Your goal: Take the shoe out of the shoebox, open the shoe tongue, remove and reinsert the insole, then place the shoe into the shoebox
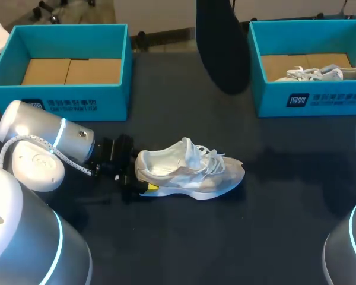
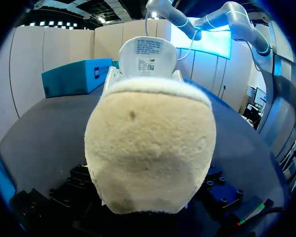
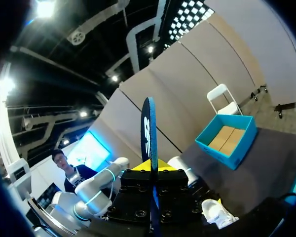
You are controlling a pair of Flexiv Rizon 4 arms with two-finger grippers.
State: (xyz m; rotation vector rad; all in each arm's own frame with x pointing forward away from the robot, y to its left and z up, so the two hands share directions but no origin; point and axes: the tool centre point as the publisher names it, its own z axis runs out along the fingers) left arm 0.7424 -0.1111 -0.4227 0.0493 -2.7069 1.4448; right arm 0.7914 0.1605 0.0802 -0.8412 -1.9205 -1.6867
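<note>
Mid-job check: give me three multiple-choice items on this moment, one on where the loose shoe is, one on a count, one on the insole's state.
1. The shoe at the left end effector lies: A on the table; B inside a box; C held in the air.
2. Teal boxes on the table: A one; B two; C three.
3. The insole is: A inside the shoe; B flat on the table; C gripped by the right end effector.
Answers: 1 A, it rests on the dark tabletop. 2 B, the left shoebox and the right shoebox. 3 C, it stands upright between the fingers.
</note>
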